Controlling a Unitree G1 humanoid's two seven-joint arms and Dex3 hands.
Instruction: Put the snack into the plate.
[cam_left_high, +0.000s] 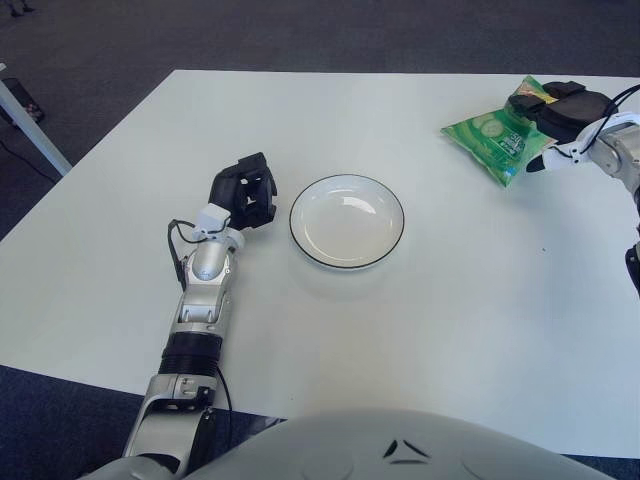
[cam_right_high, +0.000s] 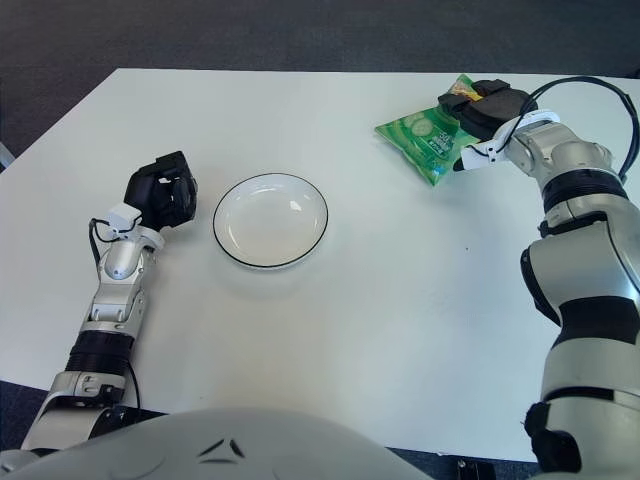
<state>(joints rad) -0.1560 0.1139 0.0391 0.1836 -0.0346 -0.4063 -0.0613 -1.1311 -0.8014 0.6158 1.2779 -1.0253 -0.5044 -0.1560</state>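
Note:
A green snack bag (cam_left_high: 490, 135) lies on the white table (cam_left_high: 450, 320) near its far right edge. My right hand (cam_left_high: 562, 103) is on top of the bag's right end and covers that corner. An empty white plate (cam_left_high: 345, 225) with a dark rim sits in the middle of the table, well to the left of the bag. My left hand (cam_left_high: 245, 190) shows just left of the plate with its fingers curled, holding nothing.
The table's far edge runs just behind the snack bag, with dark carpet beyond it. A white table leg (cam_left_high: 25, 115) stands on the floor at the far left.

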